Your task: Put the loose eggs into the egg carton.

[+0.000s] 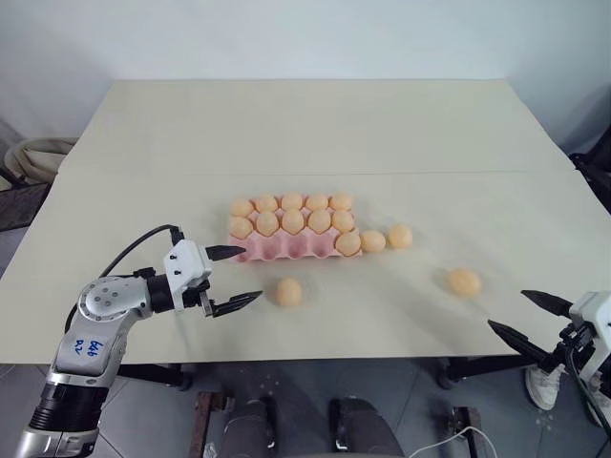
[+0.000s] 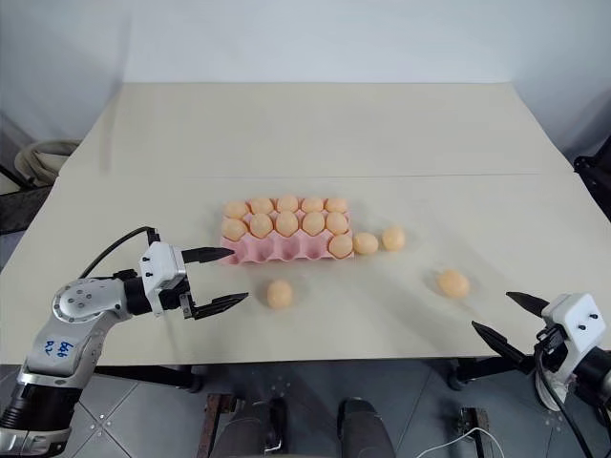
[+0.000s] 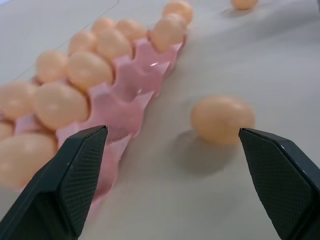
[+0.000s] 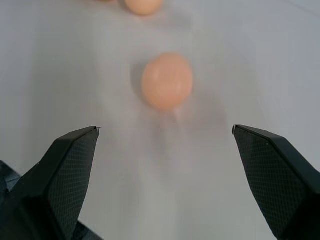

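Left end effector wide open, empty, a loose egg just right of it. Right end effector wide open, empty; another pale orange egg far-left. Pink egg carton mid-surface, near row mostly empty.

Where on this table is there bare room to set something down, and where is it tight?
The far half of the table beyond the egg carton is bare, as is the strip left of the carton. It is crowded at the carton's right end, where two loose eggs sit close, and near the front edge around the left gripper.
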`<state>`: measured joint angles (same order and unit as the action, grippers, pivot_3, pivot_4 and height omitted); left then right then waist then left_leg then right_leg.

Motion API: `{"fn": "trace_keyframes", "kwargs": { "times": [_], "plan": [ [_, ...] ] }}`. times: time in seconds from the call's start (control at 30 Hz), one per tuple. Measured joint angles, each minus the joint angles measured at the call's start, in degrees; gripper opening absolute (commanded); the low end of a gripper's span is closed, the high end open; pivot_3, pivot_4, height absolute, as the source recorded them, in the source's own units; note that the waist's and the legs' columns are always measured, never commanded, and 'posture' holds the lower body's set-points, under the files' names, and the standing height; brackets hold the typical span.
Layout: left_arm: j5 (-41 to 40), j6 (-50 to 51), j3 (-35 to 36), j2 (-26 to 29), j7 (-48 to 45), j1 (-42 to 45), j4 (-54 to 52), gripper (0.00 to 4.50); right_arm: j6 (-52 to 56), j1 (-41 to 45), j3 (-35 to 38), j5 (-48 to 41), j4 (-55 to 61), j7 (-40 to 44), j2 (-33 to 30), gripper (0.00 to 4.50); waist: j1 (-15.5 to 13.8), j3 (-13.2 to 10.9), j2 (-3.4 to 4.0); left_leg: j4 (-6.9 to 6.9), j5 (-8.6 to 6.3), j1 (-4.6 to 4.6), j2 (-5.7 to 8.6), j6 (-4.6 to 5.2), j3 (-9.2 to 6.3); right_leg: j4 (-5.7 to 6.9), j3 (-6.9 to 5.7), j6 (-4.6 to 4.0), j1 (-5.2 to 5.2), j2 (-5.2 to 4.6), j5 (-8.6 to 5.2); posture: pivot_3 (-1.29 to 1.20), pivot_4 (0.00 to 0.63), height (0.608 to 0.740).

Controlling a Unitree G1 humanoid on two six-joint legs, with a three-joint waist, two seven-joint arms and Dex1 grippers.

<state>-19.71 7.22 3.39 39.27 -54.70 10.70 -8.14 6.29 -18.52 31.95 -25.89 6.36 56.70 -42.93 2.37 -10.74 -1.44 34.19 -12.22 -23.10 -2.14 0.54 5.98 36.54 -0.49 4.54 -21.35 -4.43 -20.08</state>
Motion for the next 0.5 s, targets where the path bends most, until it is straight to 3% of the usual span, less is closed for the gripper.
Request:
{"fn": "trace_keyframes", "kwargs": {
  "times": [0.17, 0.4, 0.5],
  "plan": [
    [-1.01, 0.25, 0.33, 0.03, -1.44, -0.21, 0.00, 4.49, 3.43, 8.71, -5.88, 0.79, -0.52, -1.30, -0.45, 4.50, 0.13, 0.00, 0.00, 0.16, -0.01, -0.01, 0.00, -0.11, 0.00, 0.11, 0.03, 0.02, 0.01, -0.04, 0.08, 0.00, 0.150, 0.740],
    [-2.00, 0.38, 1.77, 0.12, -1.53, -1.75, -0.62, 4.49, 12.85, 21.13, -15.44, 5.52, -9.89, -3.38, -3.86, 4.50, -0.82, 0.00, 0.00, 0.17, -0.01, -0.15, 0.01, -0.09, -0.08, 0.07, -0.04, -0.06, -0.11, -0.10, 0.06, 0.00, 0.150, 0.740],
    [-2.05, 0.70, 2.59, 0.14, -0.87, -2.72, -1.67, 4.50, 13.38, 25.16, -18.24, 7.39, -14.89, -3.60, -3.87, 3.85, -0.76, 0.00, 0.00, 0.13, 0.03, -0.18, 0.01, -0.01, -0.08, 0.01, -0.05, -0.07, -0.12, -0.09, 0.06, 0.00, 0.150, 0.740]
  ]
}}
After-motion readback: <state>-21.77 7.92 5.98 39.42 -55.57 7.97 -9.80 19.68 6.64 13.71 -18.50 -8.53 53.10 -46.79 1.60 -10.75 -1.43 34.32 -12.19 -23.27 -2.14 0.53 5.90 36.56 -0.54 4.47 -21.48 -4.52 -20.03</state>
